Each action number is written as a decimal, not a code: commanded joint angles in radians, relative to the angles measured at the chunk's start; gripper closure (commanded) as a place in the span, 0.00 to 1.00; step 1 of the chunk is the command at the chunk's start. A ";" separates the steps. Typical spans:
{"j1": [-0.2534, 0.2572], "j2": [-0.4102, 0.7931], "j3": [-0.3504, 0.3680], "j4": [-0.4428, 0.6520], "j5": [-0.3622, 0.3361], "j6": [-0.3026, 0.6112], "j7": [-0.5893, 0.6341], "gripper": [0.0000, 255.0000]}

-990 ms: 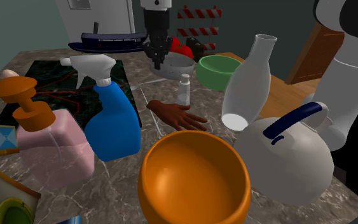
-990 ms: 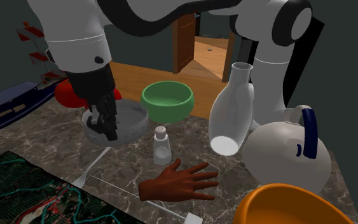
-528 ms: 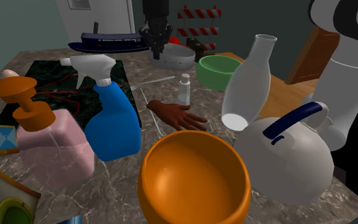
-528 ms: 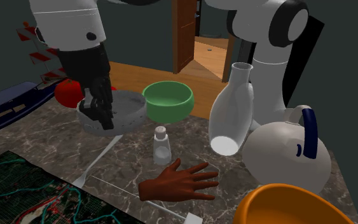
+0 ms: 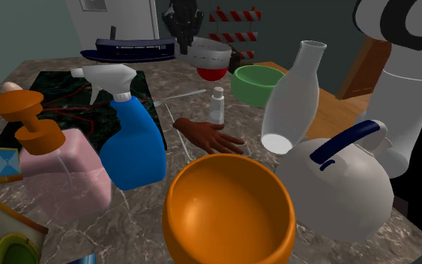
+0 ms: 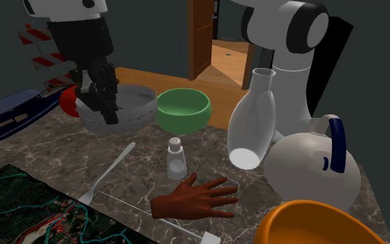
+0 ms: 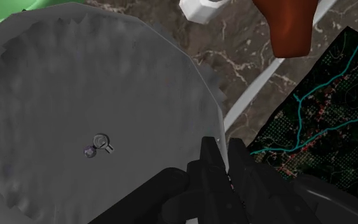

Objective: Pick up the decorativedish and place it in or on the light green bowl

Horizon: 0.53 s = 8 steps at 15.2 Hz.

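The hand (image 6: 108,109) has lifted the dish (image 6: 139,105) (rim-gripped) higher.

Second exterior view, clock centred on the small clear white-capped bottle (image 6: 176,158) standing on the dark marble tabletop (image 6: 61,149). 12 o'clock: light green round bowl (image 6: 181,109). 10 o'clock: grey fluted round dish (image 6: 138,107), raised off the tabletop, just beside the bowl, its rim between the fingers of the black two-finger gripper (image 6: 110,114). 2 o'clock: pale flask-shaped vase (image 6: 252,121). 3 o'clock: grey kettle with blue handle (image 6: 311,170). 4 o'clock: large orange bowl (image 6: 318,225). 6 o'clock: brown model hand (image 6: 193,197), flat on the tabletop. 8 o'clock: dark printed map (image 6: 20,201), lying flat.
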 commanded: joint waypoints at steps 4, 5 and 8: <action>0.013 0.052 0.005 0.144 -0.016 -0.094 0.013 1.00; 0.017 0.065 0.007 0.178 -0.020 -0.115 0.016 1.00; 0.005 0.031 0.003 0.160 -0.009 -0.130 0.005 1.00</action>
